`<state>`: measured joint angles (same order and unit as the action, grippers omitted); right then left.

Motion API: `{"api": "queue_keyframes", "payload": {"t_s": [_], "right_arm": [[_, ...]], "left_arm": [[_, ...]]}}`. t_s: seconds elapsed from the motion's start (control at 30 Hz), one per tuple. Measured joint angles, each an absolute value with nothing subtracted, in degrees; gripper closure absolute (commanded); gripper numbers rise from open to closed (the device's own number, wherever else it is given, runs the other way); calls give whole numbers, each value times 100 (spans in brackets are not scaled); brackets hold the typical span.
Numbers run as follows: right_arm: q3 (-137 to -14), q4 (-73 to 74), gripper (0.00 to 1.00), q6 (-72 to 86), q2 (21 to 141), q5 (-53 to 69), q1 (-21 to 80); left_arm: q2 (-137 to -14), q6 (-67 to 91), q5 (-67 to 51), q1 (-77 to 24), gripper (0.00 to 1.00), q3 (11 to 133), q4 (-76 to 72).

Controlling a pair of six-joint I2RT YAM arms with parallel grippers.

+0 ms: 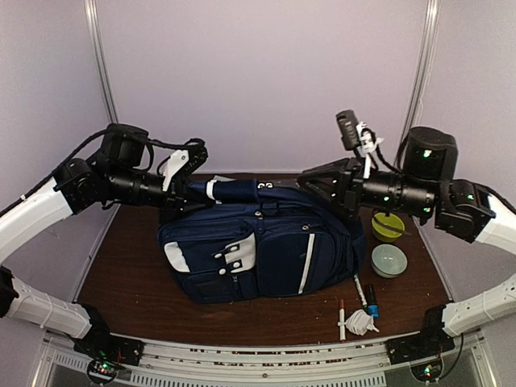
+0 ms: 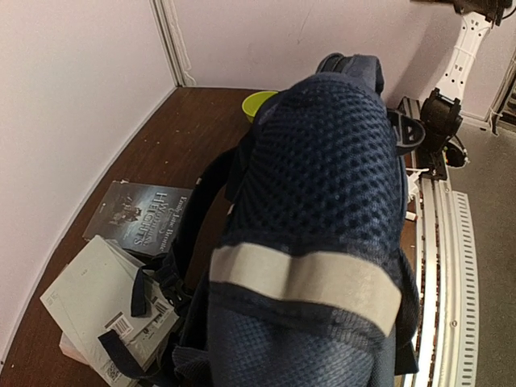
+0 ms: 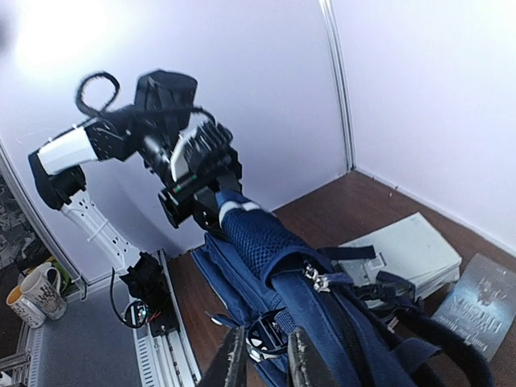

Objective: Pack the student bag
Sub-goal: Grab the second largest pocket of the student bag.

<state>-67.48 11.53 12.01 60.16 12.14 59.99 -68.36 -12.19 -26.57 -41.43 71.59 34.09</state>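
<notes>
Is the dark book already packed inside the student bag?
No, in the left wrist view the dark book lies flat on the table, outside the student bag.

The student bag [image 1: 266,250] lies in the middle of the surface [image 1: 129,282]. Right of it sits a bowl [image 1: 389,260], with a second bowl [image 1: 388,226] just behind. Markers [image 1: 360,292] lie before them. Behind the bag, a paperback [image 2: 141,208] lies beside stacked books [image 2: 105,306].

The navy backpack [image 1: 274,254] fills the table's [image 1: 121,274] middle. A green bowl [image 1: 388,226], a grey bowl [image 1: 389,260] and markers [image 1: 360,294] crowd its right side; books [image 2: 137,211] lie behind it. Bare wood at its left and front leaves passage.
</notes>
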Motion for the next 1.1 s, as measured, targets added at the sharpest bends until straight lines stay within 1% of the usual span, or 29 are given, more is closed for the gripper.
{"api": "queue_keyframes", "payload": {"t_s": [0.17,0.3,0.53,0.63,0.8,0.93,1.1], "right_arm": [[-6501,956,83,1433,6796,993,6431],[-6357,766,84,1566,7076,622,6563],[-5861,274,85,1693,7078,86,6654],[-5699,64,83,1688,7078,-19,6681],[-5310,-425,79,1553,6917,106,6818],[-4976,-532,77,1496,6729,294,6949],[-4779,-587,78,1568,6683,161,6965]], "left_arm": [[-6838,-1131,-2657,-4143,100,7159,3400],[-6858,-1090,-2657,-4143,100,7161,3389],[-6917,-1072,-2655,-4141,100,7192,3358],[-6936,-1072,-2655,-4141,100,7192,3350],[-6973,-1074,-2659,-4143,100,7225,3354],[-7013,-1076,-2657,-4141,100,7264,3356],[-7015,-1076,-2663,-4141,100,7266,3356]]}}
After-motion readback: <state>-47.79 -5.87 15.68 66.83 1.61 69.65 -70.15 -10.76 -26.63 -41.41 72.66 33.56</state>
